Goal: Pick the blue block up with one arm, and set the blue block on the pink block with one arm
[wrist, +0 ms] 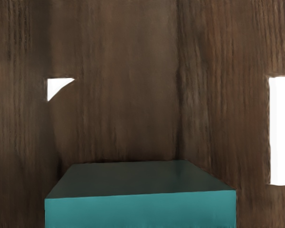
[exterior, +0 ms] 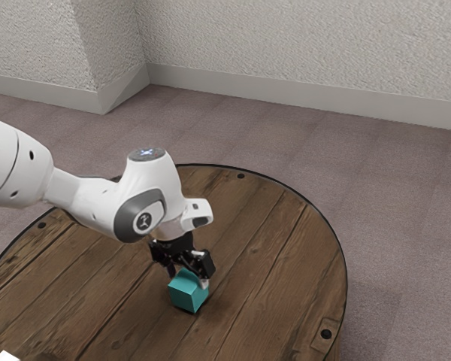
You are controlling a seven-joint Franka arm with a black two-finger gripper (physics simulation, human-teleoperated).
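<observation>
Block: the blue block (exterior: 188, 295) appears to rest on the table (exterior: 278, 241), directly under the hand (exterior: 186, 277).
Hand: down at the block's top; whether it is gripping or loose, I cannot tell.
Done: the approach, seemingly.
Left: lift, carry to the pink block, set on top.

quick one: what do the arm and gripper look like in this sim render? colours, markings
White glossy arm of rounded links, small dark dots on the largest one. A grey round cap on one joint carries a white logo; the top cap above it is grey with a blue-lit mark. The gripper is black.
</observation>
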